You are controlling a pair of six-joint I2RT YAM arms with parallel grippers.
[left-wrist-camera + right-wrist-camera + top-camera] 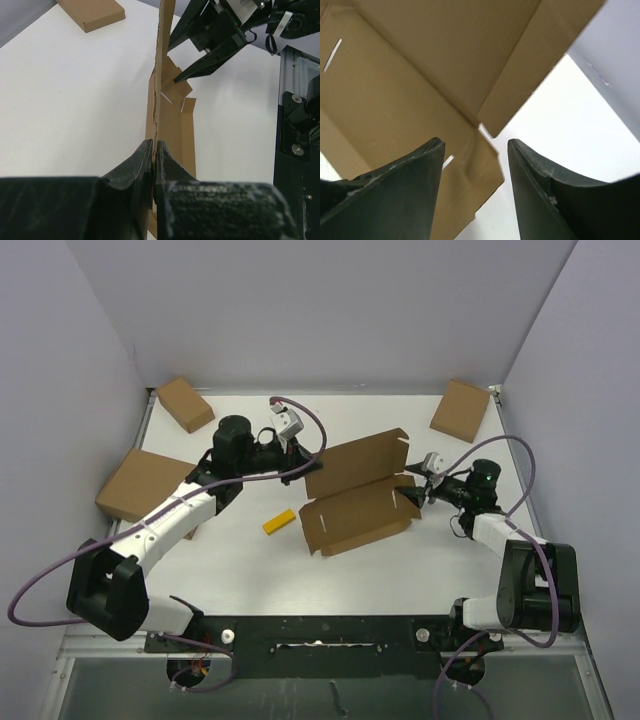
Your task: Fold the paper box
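The paper box [360, 502] is held up partly unfolded above mid-table, its base flat and one wide panel raised along the far side. My left gripper [308, 466] is shut on the left edge of that raised panel. In the left wrist view the cardboard edge [162, 60] stands upright, pinched between the closed jaws of the left gripper [154, 150]. My right gripper [415, 495] sits at the box's right end. In the right wrist view the right gripper [476, 150] is open, and a small creased flap [475, 175] lies in the gap, touching neither finger. The box panels [420, 75] fill the space behind.
A small yellow block [279, 522] lies just left of the box. Folded brown boxes rest at the far left [185, 403], the far right [461, 410] and the left edge [145, 485]. Walls enclose the table on three sides.
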